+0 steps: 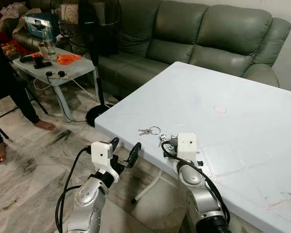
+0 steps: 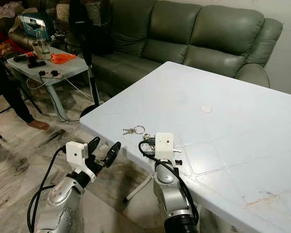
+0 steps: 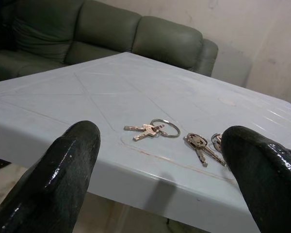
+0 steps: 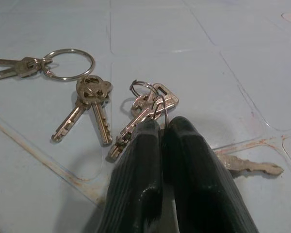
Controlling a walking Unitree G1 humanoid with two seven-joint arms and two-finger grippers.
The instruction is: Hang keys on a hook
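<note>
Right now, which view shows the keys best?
Right wrist view: three key bunches lie on the table by the right gripper. Left wrist view shows them farther off; the head views show them tiny.

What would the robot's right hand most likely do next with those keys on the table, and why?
Probably lift a little to test the hold. The right gripper has its fingers pressed together at the ring of the nearest key bunch, which lies flat on the white table. Whether the ring is truly caught is unclear. The left gripper hangs open off the table edge.
</note>
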